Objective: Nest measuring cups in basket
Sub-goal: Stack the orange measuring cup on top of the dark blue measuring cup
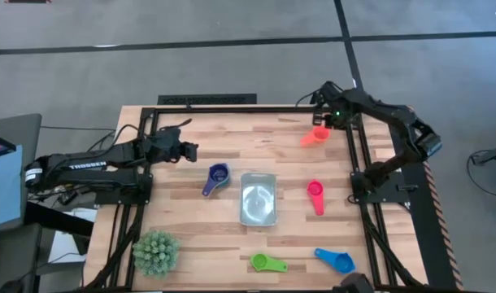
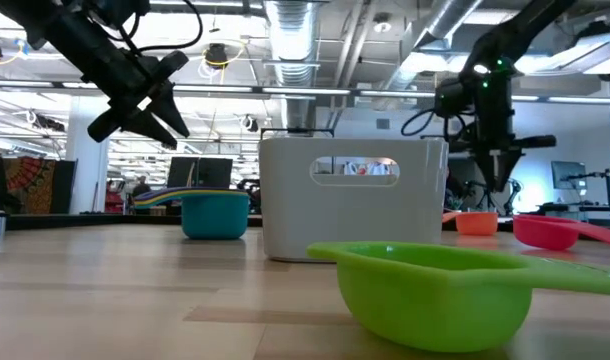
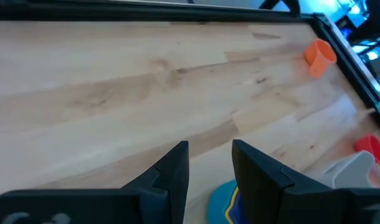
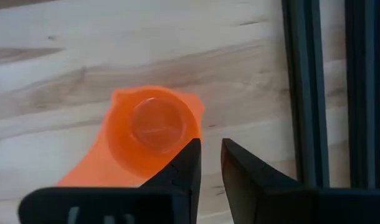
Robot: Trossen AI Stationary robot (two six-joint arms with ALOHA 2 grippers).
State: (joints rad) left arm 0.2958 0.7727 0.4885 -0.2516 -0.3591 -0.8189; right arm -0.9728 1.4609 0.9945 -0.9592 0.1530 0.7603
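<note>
The pale grey basket (image 1: 258, 198) stands mid-table. An orange cup (image 1: 313, 137) rests near the far right corner. My right gripper (image 4: 210, 155) hovers just above it with a narrow gap between its fingers, at the bowl's rim. My left gripper (image 1: 187, 150) hangs raised over the table's left part, narrowly open (image 3: 210, 163). A teal cup with purple showing inside (image 1: 217, 176) lies just near of it. Pink (image 1: 315, 195), green (image 1: 267, 263) and blue (image 1: 336, 260) cups lie on the wood. A yellow cup's rim shows between the teal and purple. My right gripper points down at the orange cup's bowl rim (image 4: 185, 138), and one fingertip (image 4: 191, 152) overlaps that rim in the wrist view. Whether it touches I cannot tell. The cup sits on the table (image 2: 475, 222).
A spiky green plant ball (image 1: 156, 251) sits at the near left corner. Black frame rails (image 1: 358, 155) run along the table's right and far edges, close to the orange cup. Bare wood lies between the basket and the far edge.
</note>
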